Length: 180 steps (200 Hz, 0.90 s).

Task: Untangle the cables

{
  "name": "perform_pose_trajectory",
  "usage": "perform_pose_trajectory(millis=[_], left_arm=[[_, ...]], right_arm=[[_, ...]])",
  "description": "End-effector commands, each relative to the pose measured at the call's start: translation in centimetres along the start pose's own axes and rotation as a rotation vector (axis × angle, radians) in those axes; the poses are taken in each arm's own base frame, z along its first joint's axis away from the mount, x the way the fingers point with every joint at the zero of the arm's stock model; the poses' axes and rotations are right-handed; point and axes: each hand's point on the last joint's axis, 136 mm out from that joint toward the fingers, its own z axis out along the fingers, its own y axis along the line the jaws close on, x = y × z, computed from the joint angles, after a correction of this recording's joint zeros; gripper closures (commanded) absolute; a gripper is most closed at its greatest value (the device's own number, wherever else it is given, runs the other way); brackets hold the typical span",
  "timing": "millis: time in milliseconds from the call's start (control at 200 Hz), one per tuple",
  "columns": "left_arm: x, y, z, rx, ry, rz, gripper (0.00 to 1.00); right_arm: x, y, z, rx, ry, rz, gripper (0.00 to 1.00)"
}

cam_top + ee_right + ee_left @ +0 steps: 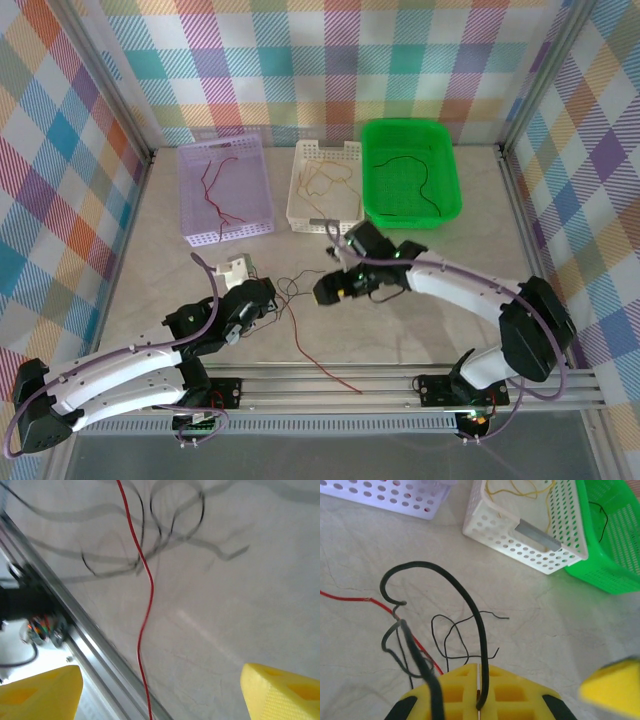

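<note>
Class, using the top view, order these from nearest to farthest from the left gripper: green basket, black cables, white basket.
1. Black cables: on the table, pinched in the left gripper itself.
2. White basket: beyond the gripper, at the middle of the back row.
3. Green basket: back right, on the white basket's far side.
</note>
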Motion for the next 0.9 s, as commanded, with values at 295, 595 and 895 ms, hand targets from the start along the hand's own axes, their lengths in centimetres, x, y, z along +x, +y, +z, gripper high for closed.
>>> perform_pose_trajectory(millis=[295,595,895], left_arm=[[-2.2,0.0,-0.8,-0.040,-0.056,-0.030,1.00],[-2.7,0.0,-1.6,-0.022,-0.063,-0.063,1.00],[-3.0,0.5,-2.2,-0.018,-0.069,-0.084,1.00]], right_arm=[[0.5,1.1,7.4,0.163,-0.108,-0.137,0.25],[-1.2,2.3,11.3,0.069,-0.162,-0.136,0.33],[-1.8,3.4,12.1,0.023,-0.199,-0.165,0.51]])
